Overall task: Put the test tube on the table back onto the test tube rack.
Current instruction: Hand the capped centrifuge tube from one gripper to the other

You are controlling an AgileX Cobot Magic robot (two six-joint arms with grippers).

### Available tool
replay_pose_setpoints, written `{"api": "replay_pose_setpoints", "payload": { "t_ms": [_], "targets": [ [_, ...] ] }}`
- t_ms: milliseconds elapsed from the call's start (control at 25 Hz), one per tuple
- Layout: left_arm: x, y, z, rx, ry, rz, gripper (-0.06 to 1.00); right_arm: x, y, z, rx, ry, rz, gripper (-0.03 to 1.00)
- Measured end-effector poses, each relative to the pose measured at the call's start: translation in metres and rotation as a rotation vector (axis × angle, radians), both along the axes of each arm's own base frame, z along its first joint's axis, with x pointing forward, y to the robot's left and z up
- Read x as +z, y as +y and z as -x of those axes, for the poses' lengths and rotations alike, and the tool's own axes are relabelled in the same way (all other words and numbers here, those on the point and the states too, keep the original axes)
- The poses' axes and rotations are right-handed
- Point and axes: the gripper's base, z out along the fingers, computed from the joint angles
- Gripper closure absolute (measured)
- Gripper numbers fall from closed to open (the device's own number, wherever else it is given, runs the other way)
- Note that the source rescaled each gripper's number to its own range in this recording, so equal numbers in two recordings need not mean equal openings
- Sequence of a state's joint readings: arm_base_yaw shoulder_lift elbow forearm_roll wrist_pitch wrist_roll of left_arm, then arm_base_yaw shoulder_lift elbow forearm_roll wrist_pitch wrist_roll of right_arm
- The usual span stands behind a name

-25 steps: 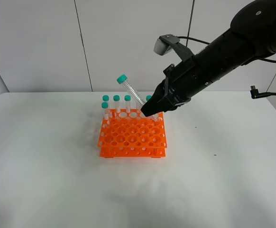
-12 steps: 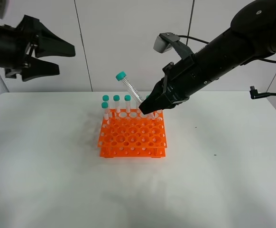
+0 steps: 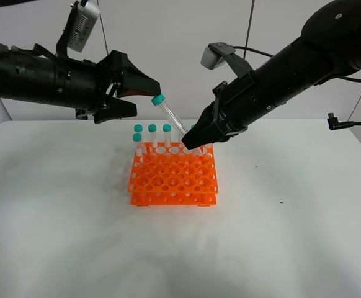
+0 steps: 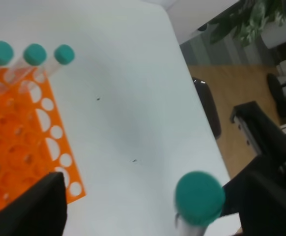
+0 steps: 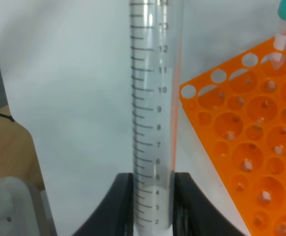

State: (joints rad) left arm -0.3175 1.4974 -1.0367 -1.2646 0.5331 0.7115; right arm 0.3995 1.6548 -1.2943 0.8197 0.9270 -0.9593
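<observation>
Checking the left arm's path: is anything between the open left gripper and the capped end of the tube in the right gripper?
Nothing visible does. The left gripper, jaws open, sits beside the teal cap of the test tube, only air between. The right gripper clamps the tube's lower end; the racked tubes stand lower, clear of it.

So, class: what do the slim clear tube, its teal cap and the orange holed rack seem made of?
Slim clear graduated tube: probably smooth transparent plastic, possibly glass; background shows through. Teal cap: opaque matte plastic, apparently. Bright orange holed rack: moulded plastic, uniform colour, faint sheen.
</observation>
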Motion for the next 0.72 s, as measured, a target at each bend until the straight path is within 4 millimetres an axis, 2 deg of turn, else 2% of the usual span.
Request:
{"api": "replay_pose_setpoints", "payload": {
  "t_ms": [200, 720],
  "targets": [
    [-0.004, -0.009, -0.002, 0.005, 0.009, 0.033, 0.0, 0.0, 0.0, 0.0, -0.001, 0.001, 0.0, 0.96],
    [-0.004, -0.015, -0.001, -0.017, 0.062, 0.119, 0.0, 0.0, 0.0, -0.001, -0.018, -0.004, -0.004, 0.96]
  ]
}}
